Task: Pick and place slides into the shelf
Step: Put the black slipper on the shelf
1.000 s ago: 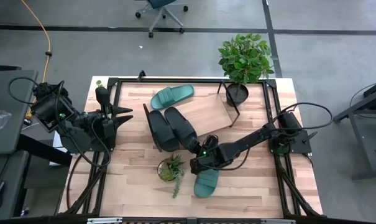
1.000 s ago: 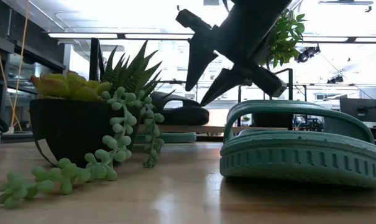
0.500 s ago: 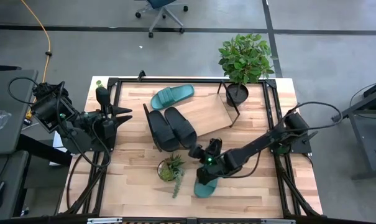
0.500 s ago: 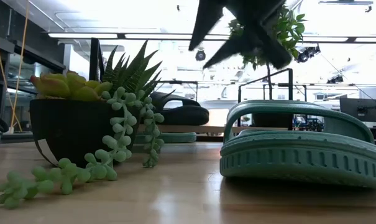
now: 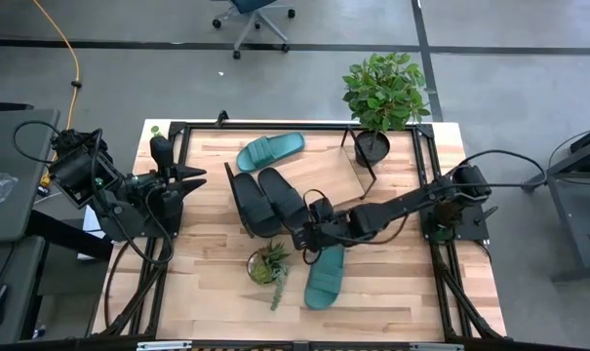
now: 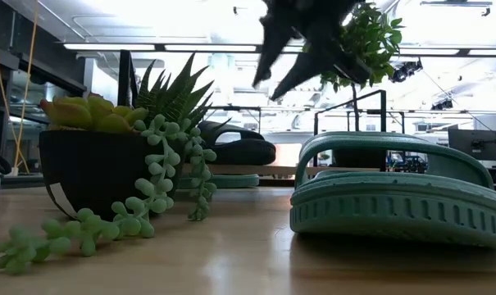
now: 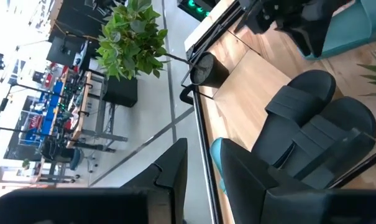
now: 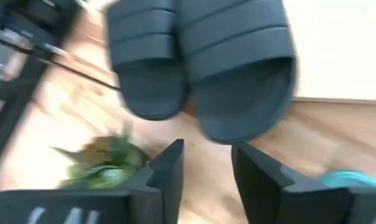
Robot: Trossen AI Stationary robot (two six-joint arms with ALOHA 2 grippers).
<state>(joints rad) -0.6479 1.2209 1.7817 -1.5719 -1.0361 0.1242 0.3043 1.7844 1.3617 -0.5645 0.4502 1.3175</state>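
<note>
Tabletop: black slides point(image 8: 200, 62) before right end effector point(image 8: 206, 171)

arms: dark, jointed | cables: black, looped | right hand point(image 5: 301, 239): two dark fingers

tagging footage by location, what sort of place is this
Probably a robotics lab or workshop: a wooden table on a grey concrete floor, an office chair beyond it, ceiling strip lights and workbenches of equipment behind.

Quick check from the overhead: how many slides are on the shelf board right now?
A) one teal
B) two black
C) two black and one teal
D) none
B: both black slides lie side by side on the shelf; both teal slides are on the tabletop.
</note>
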